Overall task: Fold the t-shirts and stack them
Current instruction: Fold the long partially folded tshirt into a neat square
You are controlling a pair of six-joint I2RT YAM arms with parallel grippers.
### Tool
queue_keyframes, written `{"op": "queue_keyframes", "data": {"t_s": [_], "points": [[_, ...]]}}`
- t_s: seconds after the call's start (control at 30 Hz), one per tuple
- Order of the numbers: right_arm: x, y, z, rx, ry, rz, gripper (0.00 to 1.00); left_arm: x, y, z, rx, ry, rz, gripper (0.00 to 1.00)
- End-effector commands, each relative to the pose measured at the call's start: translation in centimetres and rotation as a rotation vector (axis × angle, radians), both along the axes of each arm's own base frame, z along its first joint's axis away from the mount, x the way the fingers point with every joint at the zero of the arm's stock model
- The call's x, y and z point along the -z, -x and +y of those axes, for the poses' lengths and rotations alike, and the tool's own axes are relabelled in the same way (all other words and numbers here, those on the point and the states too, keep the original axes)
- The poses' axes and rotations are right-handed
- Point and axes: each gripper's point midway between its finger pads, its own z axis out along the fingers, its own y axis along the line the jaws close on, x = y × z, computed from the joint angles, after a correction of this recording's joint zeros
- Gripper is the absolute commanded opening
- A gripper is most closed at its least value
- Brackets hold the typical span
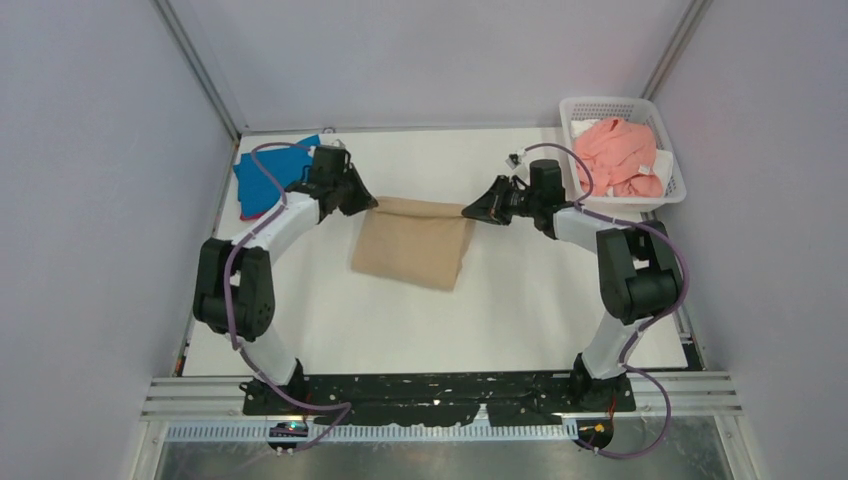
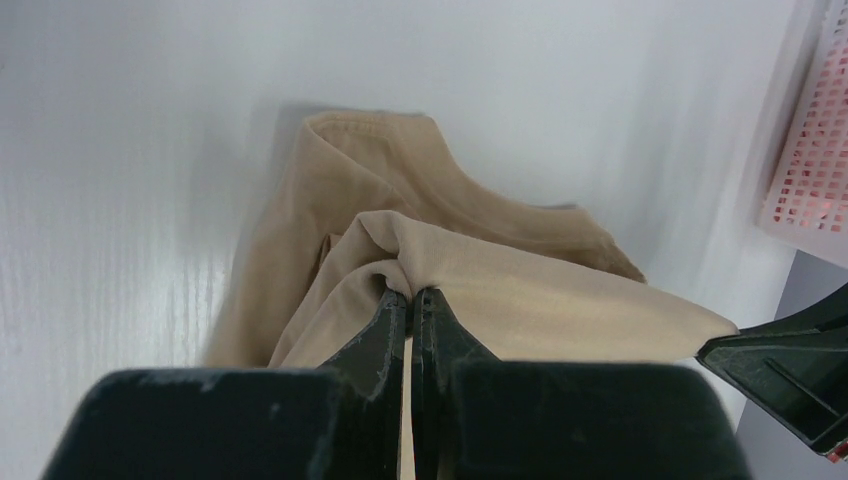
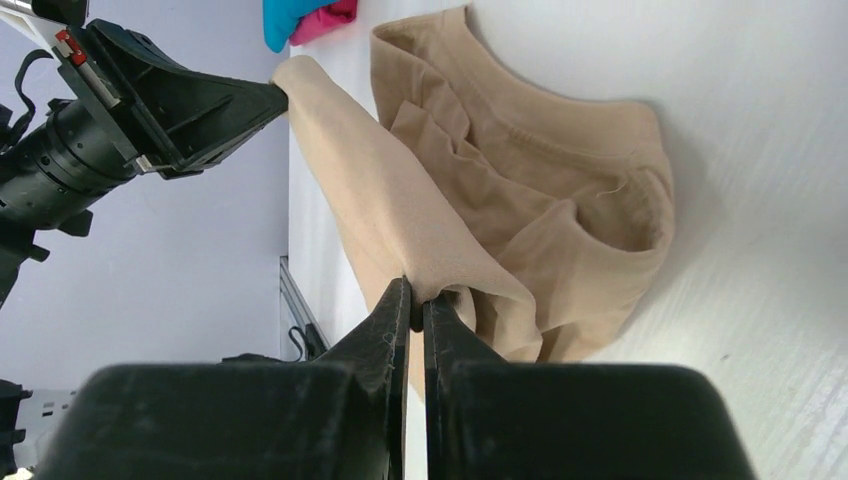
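Tan shirt [image 1: 412, 245]: centre of tabletop [image 1: 500, 320], far edge lifted taut. Left pincer [image 1: 374, 205] pinches its 11 o'clock corner, right pincer [image 1: 467, 211] its 1 o'clock corner. Step: folding; the next move probably needs both opening to let go of that edge. Basket [image 1: 612, 102], 2 o'clock: holds pink shirt [image 1: 620, 155]. Blue shirt [image 1: 262, 180]: 10 o'clock.

We find all 3 views bright and evenly lit from overhead, the matte white tabletop [image 1: 520, 300] pale and nearly washed out in the wrist views. The tan-beige soft cloth t-shirt [image 2: 520, 290] throws only a soft grey shadow, and we see the black left gripper [image 2: 408, 298] and right gripper [image 3: 415, 295] blur toward each wrist view's bottom edge.
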Motion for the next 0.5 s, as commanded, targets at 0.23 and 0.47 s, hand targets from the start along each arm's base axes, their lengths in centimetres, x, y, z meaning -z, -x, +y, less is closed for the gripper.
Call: {"op": "queue_keyframes", "data": {"t_s": [0.23,0.47], "points": [[-0.7,-5.9,-1.0,0.134,-0.050,-0.084,0.58,0.2,-4.0,-0.9,0.040,0.051,0.000,0.57],[-5.1,-5.4,-1.8,0.187,0.049,-0.226,0.95,-5.6,-2.8,-1.3,0.097,0.087,-0.129,0.99]]}}
